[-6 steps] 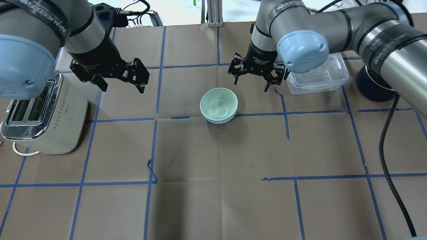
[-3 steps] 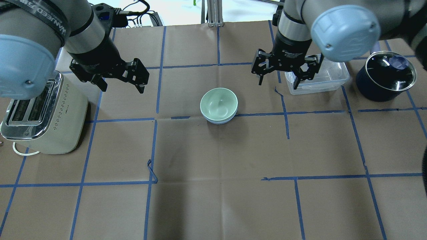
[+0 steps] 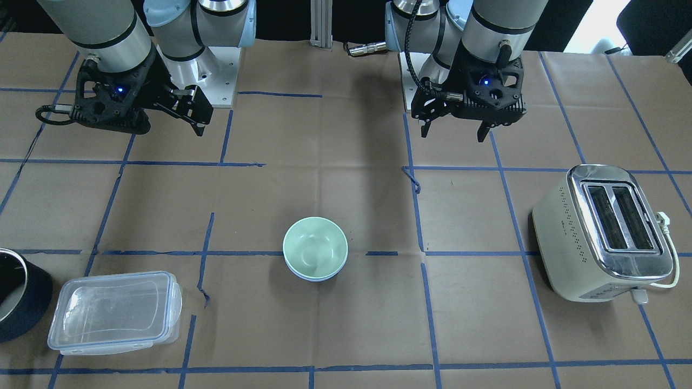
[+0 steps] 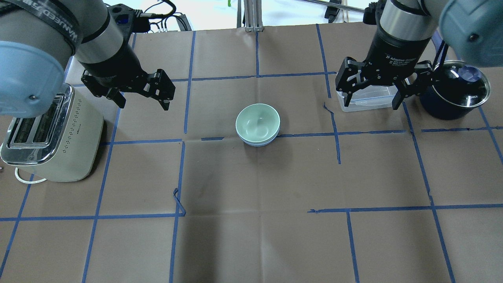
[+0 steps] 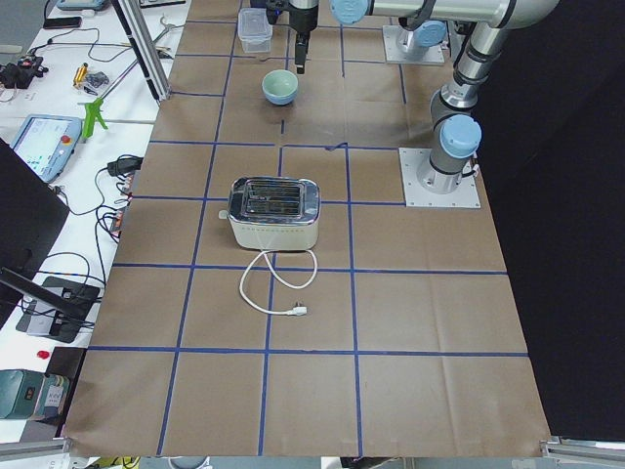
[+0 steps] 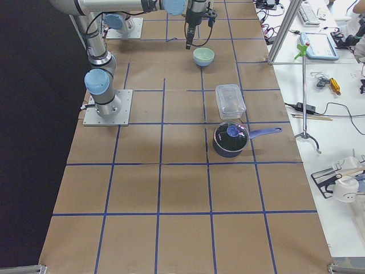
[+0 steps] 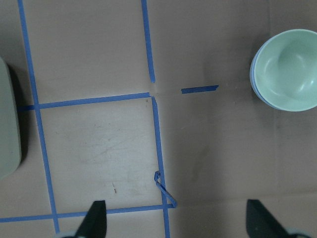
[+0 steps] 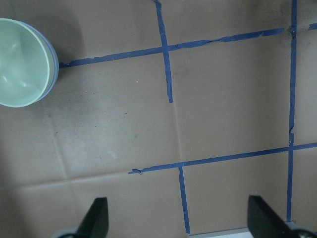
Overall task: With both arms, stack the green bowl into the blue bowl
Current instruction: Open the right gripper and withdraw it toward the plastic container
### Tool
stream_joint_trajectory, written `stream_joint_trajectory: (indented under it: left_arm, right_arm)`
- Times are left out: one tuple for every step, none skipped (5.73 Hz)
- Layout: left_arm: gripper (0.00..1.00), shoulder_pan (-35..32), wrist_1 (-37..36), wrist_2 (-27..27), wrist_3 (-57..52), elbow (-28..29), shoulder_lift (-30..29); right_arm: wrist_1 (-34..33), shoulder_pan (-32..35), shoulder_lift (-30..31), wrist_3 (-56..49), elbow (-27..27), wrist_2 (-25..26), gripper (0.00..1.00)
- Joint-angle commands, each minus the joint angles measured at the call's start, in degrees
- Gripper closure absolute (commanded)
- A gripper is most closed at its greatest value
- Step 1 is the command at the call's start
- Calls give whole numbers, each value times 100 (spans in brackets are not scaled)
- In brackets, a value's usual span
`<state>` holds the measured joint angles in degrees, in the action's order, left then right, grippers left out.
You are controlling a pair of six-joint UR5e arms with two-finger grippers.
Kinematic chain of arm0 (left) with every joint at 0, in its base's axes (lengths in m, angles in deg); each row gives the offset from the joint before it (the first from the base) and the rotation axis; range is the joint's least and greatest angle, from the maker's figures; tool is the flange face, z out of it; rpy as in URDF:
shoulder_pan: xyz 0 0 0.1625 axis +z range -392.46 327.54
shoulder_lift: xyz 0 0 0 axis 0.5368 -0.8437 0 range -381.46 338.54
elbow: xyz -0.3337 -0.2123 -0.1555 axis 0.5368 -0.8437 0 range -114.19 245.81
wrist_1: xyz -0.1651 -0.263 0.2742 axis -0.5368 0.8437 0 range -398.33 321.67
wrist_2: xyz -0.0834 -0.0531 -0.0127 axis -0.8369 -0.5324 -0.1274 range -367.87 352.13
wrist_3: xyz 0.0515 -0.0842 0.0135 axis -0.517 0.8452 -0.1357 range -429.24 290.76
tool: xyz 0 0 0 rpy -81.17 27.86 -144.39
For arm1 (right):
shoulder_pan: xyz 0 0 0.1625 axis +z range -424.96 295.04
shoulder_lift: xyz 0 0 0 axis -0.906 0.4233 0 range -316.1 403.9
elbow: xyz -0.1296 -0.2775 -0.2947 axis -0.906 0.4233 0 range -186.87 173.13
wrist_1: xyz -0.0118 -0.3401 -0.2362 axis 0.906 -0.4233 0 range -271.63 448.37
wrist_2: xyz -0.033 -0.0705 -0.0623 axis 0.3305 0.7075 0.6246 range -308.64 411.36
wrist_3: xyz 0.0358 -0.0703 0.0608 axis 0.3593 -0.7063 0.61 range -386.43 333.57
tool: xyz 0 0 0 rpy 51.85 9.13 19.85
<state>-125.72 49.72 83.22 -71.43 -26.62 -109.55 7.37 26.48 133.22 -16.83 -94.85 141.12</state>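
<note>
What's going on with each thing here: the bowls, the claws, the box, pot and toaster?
green bowl: nested upright in the blue bowl
blue bowl: upright, holding the green one
left gripper: open, empty
right gripper: open, empty
clear container: lid on
pot: lid on
toaster: slots empty, unplugged

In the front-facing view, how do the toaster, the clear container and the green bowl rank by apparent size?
1. toaster, the largest
2. clear container, similar in width but flatter
3. green bowl, clearly the smallest
</note>
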Motion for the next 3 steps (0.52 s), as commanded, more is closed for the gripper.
stream_joint_trajectory:
  left_arm:
    - [2, 0, 2, -3, 0, 5, 3]
    - [2, 0, 2, -12, 0, 5, 3]
    - [2, -9, 2, -12, 0, -4, 3]
  right_arm:
    - [-3, 23, 7, -1, 0, 7, 0]
    - [-3, 14, 7, -19, 0, 15, 0]
    - [-3, 14, 7, -36, 0, 15, 0]
